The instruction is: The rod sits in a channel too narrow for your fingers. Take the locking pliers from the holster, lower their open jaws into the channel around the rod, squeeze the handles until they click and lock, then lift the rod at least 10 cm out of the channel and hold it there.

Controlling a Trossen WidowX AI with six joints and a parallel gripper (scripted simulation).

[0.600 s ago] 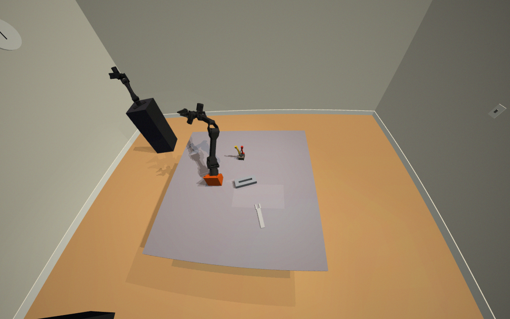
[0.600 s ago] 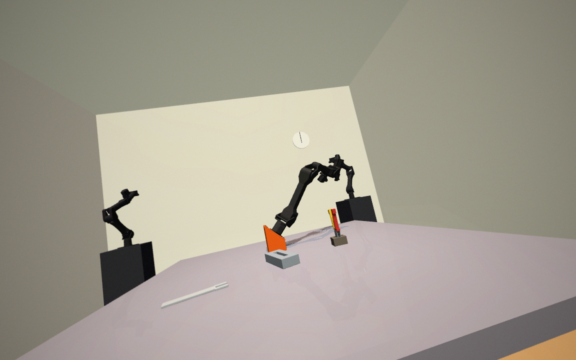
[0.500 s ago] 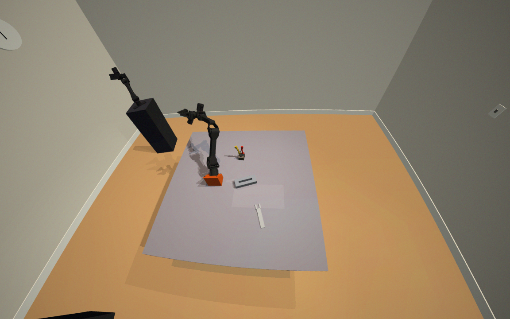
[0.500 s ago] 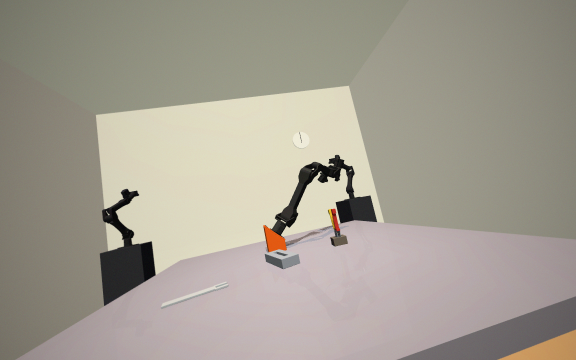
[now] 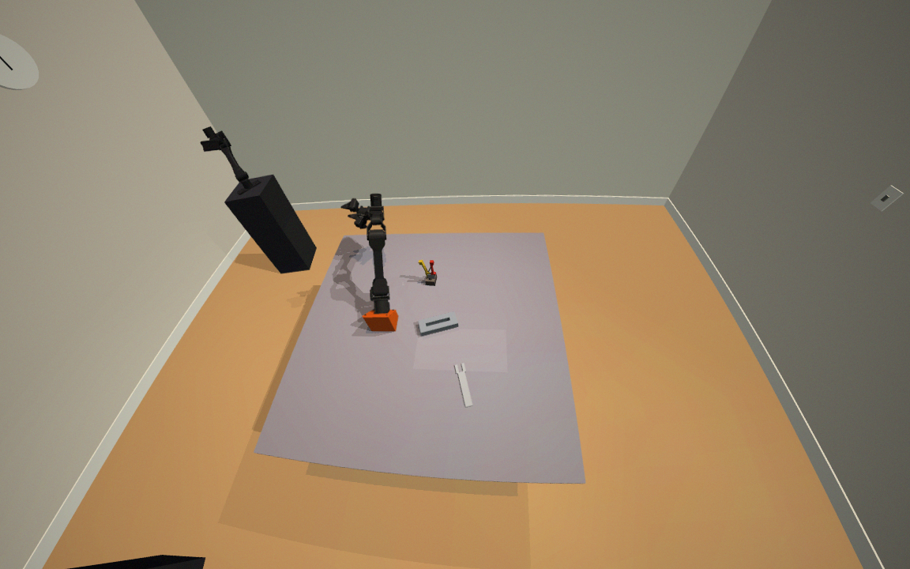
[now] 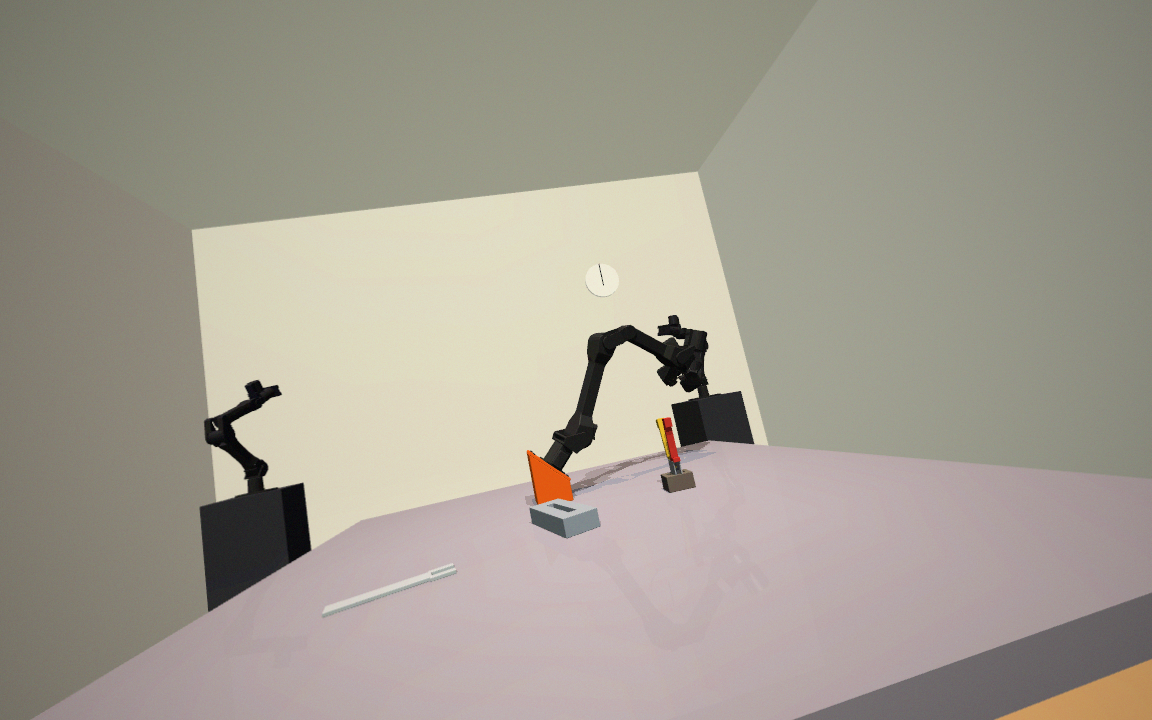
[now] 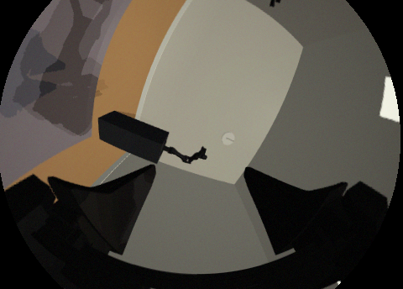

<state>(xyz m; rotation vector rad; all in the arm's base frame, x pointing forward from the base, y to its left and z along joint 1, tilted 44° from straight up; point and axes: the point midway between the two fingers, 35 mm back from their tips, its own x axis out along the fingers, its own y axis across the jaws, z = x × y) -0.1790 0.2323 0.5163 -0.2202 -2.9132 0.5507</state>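
From above, one camera looks steeply down past my hand [image 5: 347, 212] [image 6: 671, 376] [image 7: 200, 171]; another faces it from low across the tabletop [image 5: 437, 424] [image 6: 696, 626] [image 7: 17, 142], both far off, sharing the tabletop. My wrist camera looks closely out between its fingers.
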